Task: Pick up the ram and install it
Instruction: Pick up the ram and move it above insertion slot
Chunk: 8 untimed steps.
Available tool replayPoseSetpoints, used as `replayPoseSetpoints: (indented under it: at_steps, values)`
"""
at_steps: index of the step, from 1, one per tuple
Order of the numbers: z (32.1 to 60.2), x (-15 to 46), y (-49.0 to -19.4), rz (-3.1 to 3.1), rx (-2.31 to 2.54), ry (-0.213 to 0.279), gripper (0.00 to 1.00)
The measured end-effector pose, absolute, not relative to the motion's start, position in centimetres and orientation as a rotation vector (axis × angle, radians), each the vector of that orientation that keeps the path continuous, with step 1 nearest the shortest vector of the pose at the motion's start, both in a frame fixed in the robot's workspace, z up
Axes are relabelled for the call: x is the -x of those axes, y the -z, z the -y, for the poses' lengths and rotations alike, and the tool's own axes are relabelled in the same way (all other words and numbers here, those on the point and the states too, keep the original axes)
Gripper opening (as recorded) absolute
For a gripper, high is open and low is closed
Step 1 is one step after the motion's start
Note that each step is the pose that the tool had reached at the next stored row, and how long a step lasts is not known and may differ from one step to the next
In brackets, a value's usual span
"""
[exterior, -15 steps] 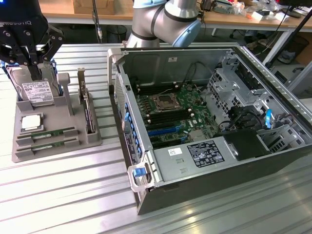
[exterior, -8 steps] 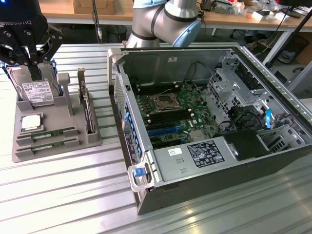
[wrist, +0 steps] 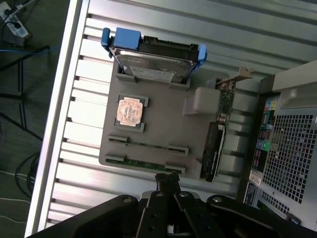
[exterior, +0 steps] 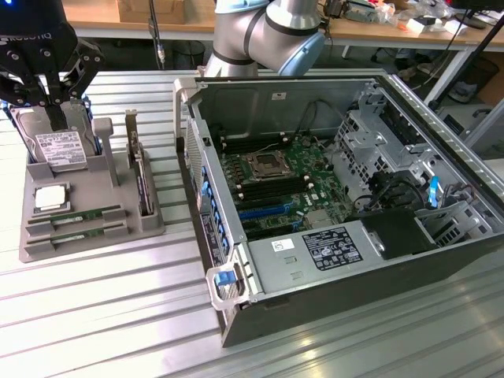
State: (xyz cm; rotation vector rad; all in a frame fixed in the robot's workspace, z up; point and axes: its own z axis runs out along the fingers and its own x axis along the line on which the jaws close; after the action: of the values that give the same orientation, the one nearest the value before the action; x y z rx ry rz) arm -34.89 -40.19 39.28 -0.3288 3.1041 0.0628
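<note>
In the exterior view the black jointed pincer (exterior: 55,110) hung clenched and empty above the silver hard drive (exterior: 57,147) propped in the grey plastic tray (exterior: 134,228). The long, thin green ram sticks (exterior: 75,214) lay in tray slots apart from the pincer, beyond the square silver processor (exterior: 50,197). In the wrist view the nearer ram stick (wrist: 143,163) lay just ahead of the pincer (wrist: 167,182).

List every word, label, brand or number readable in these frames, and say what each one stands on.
"ROBOTIQ": on the body of the gripper, exterior view.
Label on the hard drive: print too small to read.
Label on the power supply: too small to read.
Small white sticker beside that label: unreadable.
Stickers on the rear of the computer case, wrist view: blurred, unreadable.
</note>
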Motion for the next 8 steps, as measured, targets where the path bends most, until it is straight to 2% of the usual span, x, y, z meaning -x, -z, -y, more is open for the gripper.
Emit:
replayPoseSetpoints:
  at_steps: [8]
  values:
    - [40.18,34.9,-39.28,-3.098,0.393,-0.061,0.1]
